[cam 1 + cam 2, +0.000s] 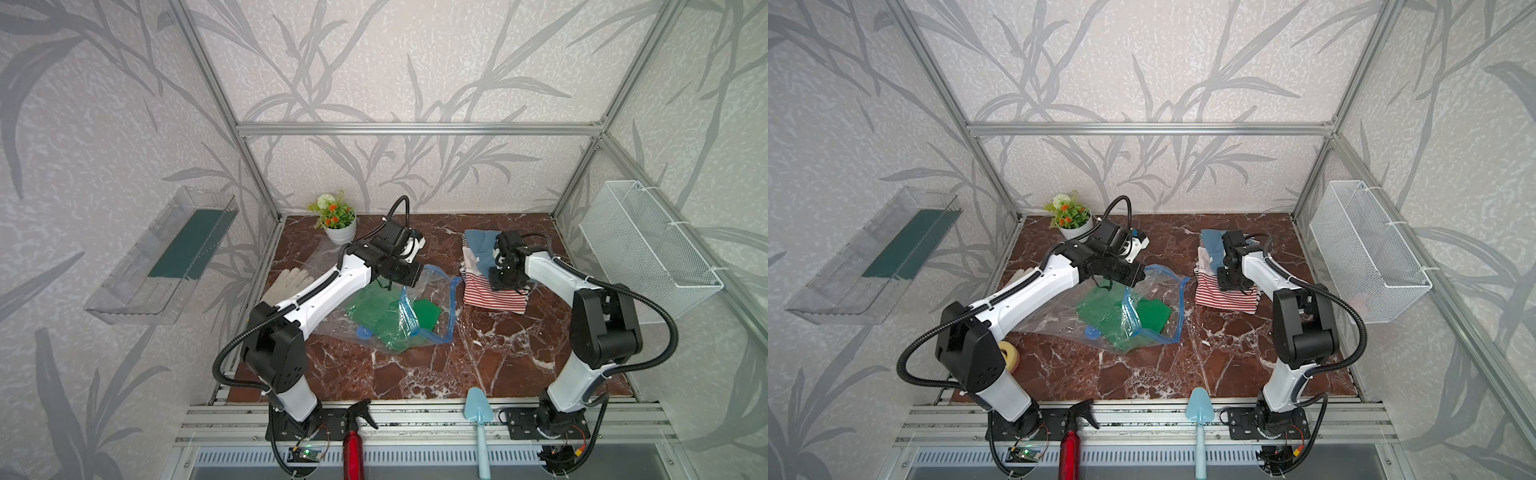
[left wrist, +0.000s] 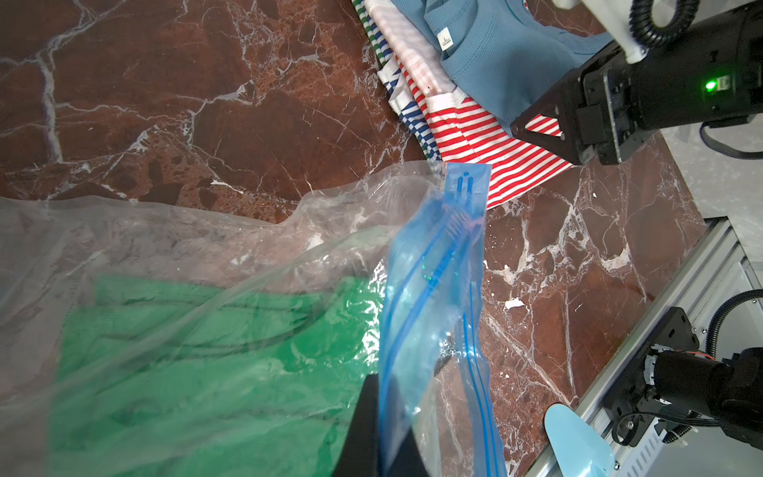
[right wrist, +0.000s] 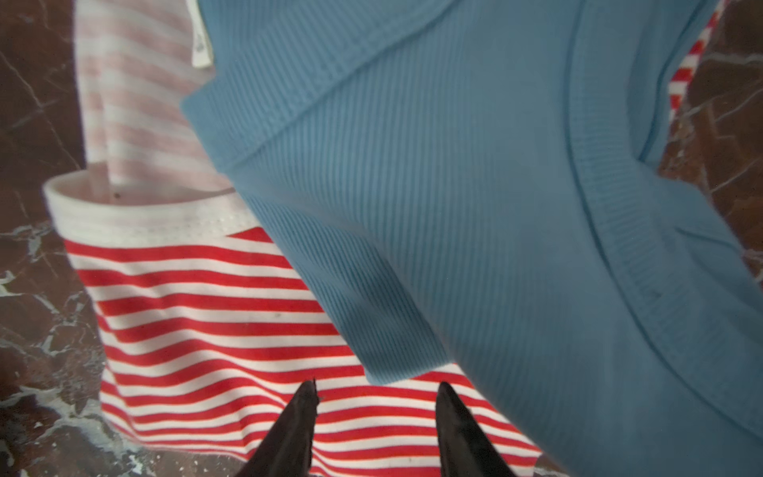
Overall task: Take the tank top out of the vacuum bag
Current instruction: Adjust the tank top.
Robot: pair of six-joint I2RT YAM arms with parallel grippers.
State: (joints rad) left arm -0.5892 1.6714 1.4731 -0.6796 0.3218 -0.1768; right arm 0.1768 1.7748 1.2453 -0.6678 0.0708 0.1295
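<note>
While the left gripper pinches the vacuum bag by its blue zip strip, the right gripper hangs open over folded clothes.
The bag lies left of centre on the table, a green garment, perhaps the tank top, inside.

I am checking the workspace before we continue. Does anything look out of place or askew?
A light blue trowel and a red spray bottle lie across the front rail, past the table edge. The vacuum bag is crumpled, its blue zip strip twisted where the left gripper pinches it.
</note>
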